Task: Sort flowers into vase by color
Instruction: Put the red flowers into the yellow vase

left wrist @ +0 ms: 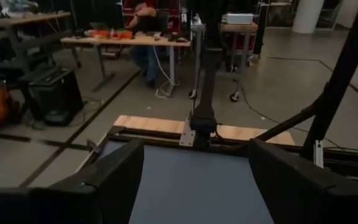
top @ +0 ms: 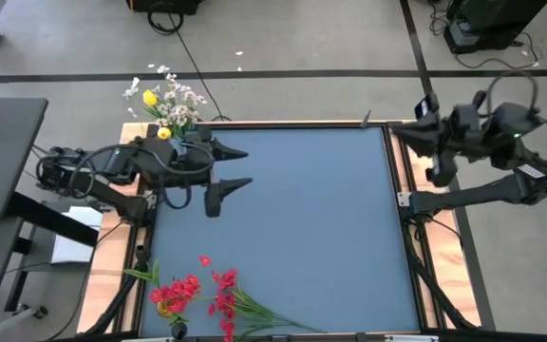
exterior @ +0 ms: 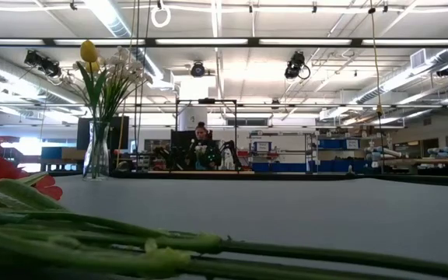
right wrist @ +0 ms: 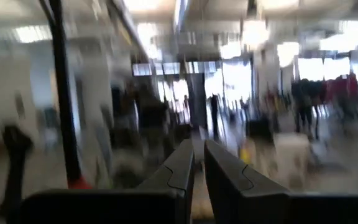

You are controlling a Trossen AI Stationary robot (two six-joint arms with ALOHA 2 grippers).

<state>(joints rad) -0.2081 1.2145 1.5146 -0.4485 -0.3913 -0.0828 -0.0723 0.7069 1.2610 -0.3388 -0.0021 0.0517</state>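
Hovering just beside the vase (exterior: 96,152) of white and yellow flowers (top: 167,100) at the far left corner of the desk (top: 311,228), the left end effector (top: 228,171) holds its two fingers wide apart with nothing between them, pointing out across the bare blue surface. The vase already carries a yellow bud (exterior: 89,51) and small white sprays; whether it stands on the desk's edge or just past it cannot be told from above. Well apart from that vase, at the near left corner, lie the red flowers (top: 193,293), long green stems (exterior: 208,249) flat on the desk beside a second vase (top: 178,330) that is barely visible at the edge. The right end effector (right wrist: 199,163) is moving at the desk's far right corner, fingers nearly together and empty. The pale blooms appear sorted, so the step in hand looks like the release by the vase. The next move would call for the right arm to swing in from the far right corner toward the middle of the desk.
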